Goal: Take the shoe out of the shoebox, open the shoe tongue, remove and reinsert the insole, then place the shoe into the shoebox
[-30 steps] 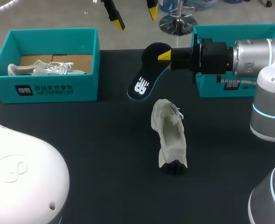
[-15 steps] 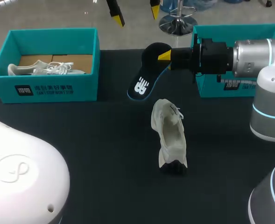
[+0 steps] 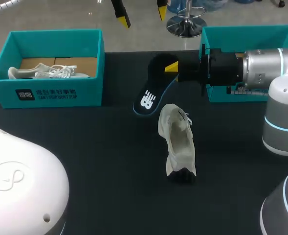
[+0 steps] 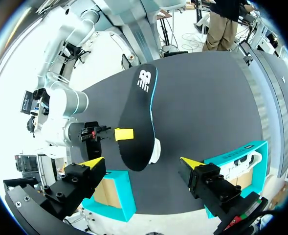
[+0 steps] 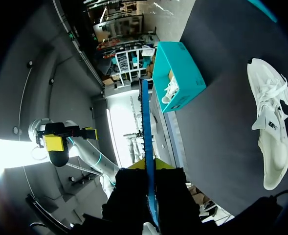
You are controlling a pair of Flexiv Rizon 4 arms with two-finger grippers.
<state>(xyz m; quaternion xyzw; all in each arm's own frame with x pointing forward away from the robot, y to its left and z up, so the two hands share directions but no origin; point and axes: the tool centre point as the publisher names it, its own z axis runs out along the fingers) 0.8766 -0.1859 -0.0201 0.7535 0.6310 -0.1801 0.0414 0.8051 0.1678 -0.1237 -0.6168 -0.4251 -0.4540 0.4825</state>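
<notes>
A white shoe [image 3: 178,144] lies on the black table, opening up. Just beyond it hangs the black insole [image 3: 149,90] with a white logo, tilted, its toe end pinched by my right gripper [image 3: 172,67], which comes in from the right. In the right wrist view the insole [image 5: 145,142] shows edge-on between that gripper's [image 5: 150,165] fingers, with the shoe [image 5: 273,132] off to one side. My left gripper [image 3: 140,14] hangs open high over the table's far edge. Its wrist view looks down past its open gripper [image 4: 141,164] at the insole [image 4: 140,117].
A teal shoebox [image 3: 60,95] at the left holds a second white shoe [image 3: 41,72] on cardboard. Another teal shoebox [image 3: 246,34] stands at the right, behind my right arm. Bare black tabletop [image 3: 95,156] lies left of the shoe.
My right gripper has carried the insole a little lower and nearer the shoe. The left gripper stays high and open; the shoe has not moved.
</notes>
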